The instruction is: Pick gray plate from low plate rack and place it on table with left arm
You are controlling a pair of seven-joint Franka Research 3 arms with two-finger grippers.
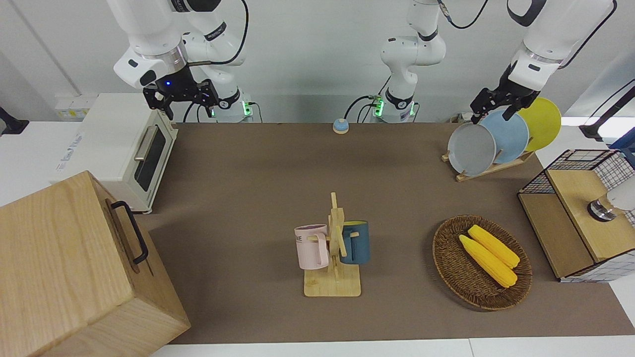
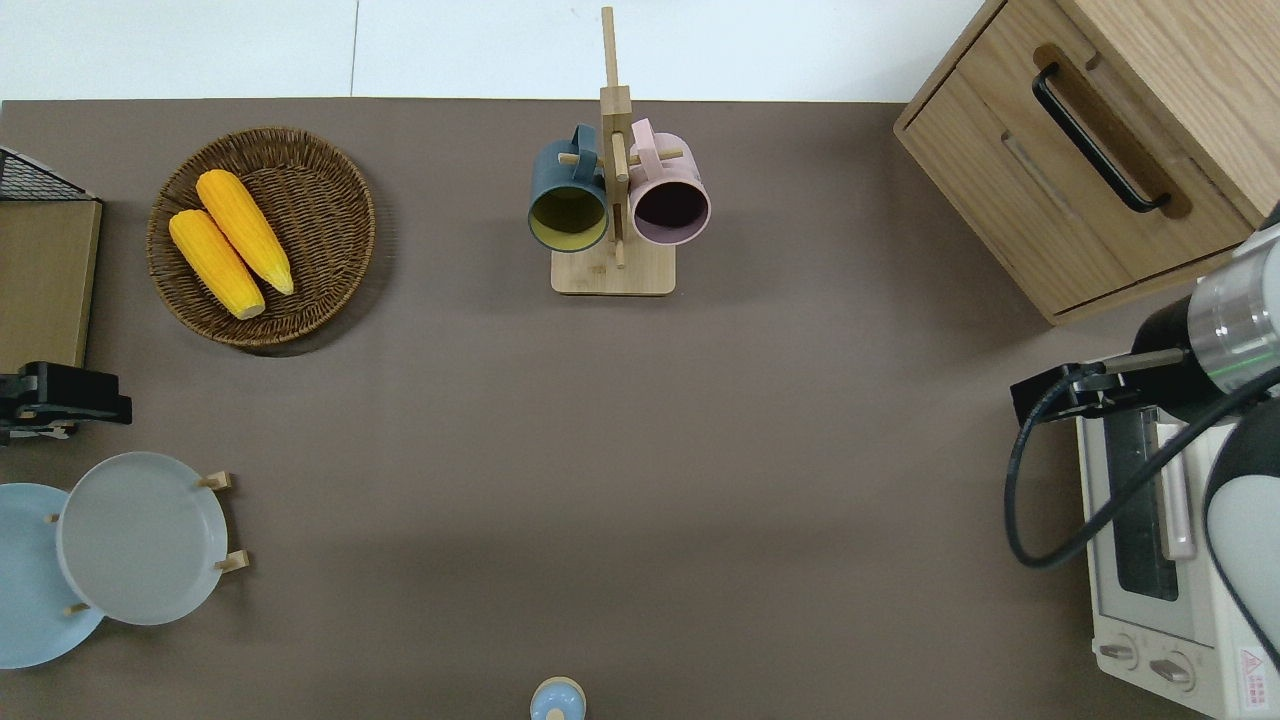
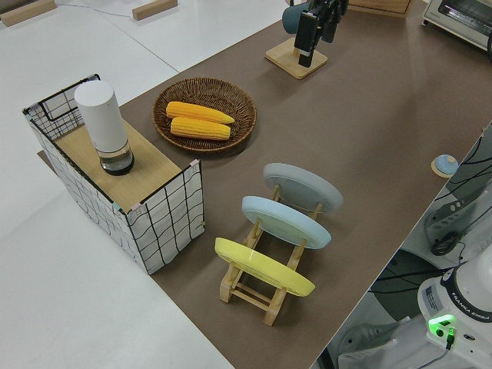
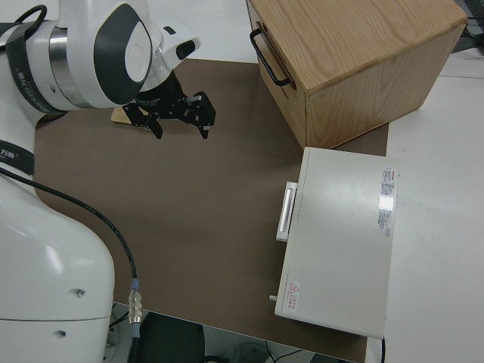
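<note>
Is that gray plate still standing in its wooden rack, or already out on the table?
Still in: the gray plate leans on edge between the low plate rack pegs.

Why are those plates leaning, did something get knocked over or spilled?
Nothing stands out. The round pale gray plate, the light blue plate and the yellow plate lean because the low light-wood rack holds them slanted between its pegs. Both mugs hang on their wooden tree, and two yellow corn cobs lie in the wicker basket.
</note>
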